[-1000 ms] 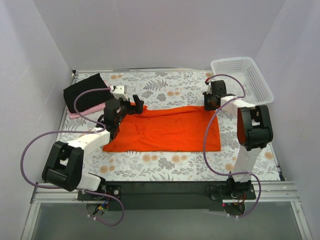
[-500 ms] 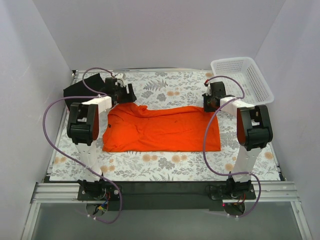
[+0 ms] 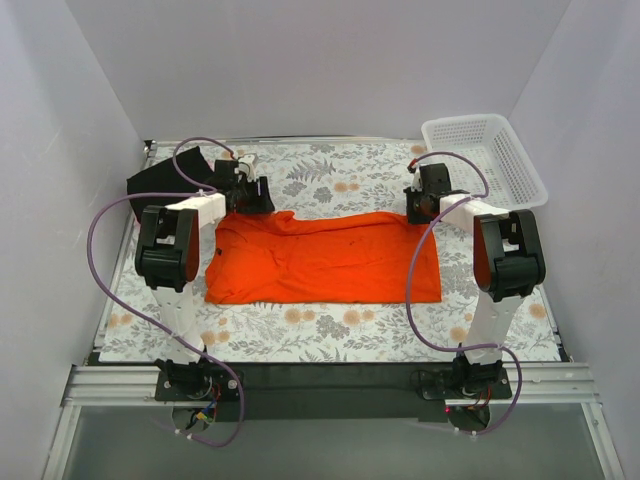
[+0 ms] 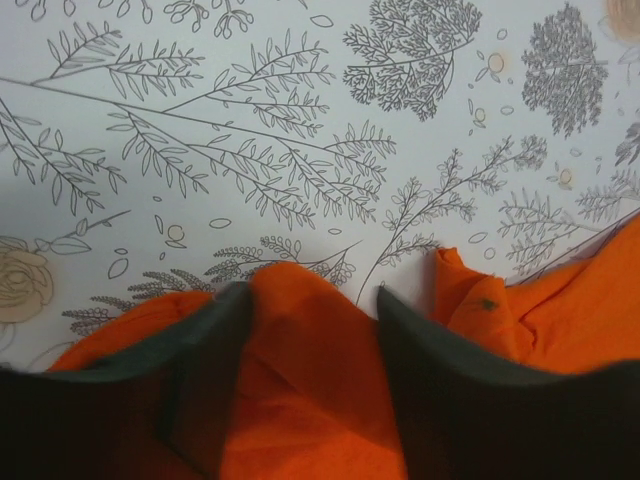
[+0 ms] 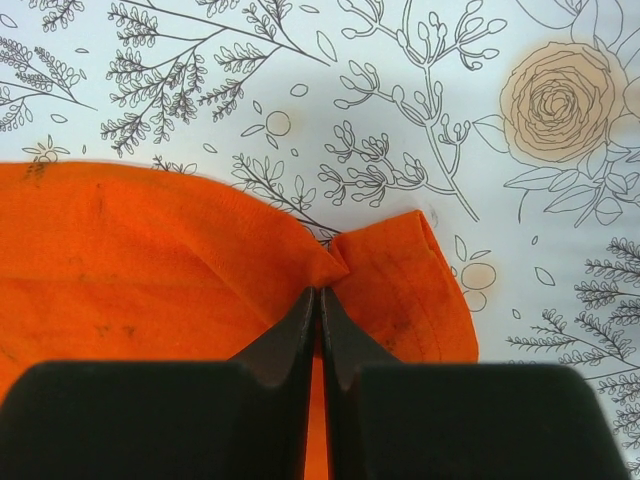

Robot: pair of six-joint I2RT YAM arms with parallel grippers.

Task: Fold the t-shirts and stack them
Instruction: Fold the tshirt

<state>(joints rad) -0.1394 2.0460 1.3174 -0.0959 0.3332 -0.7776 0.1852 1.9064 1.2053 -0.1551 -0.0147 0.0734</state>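
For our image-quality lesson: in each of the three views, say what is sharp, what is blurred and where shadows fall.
Top external: even soft light, no glare, orange t-shirt sharp, faint shadows. Left wrist: tablecloth print sharp; close dark fingers blurred, shading the cloth between them. Right wrist: cloth and print crisp; right gripper nearly black, detail lost.

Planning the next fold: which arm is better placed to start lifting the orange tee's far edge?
Right. The right pincer is shut on a far corner of the orange t-shirt. The left pincer straddles a cloth ridge at the other corner, jaws apart, not yet gripping.
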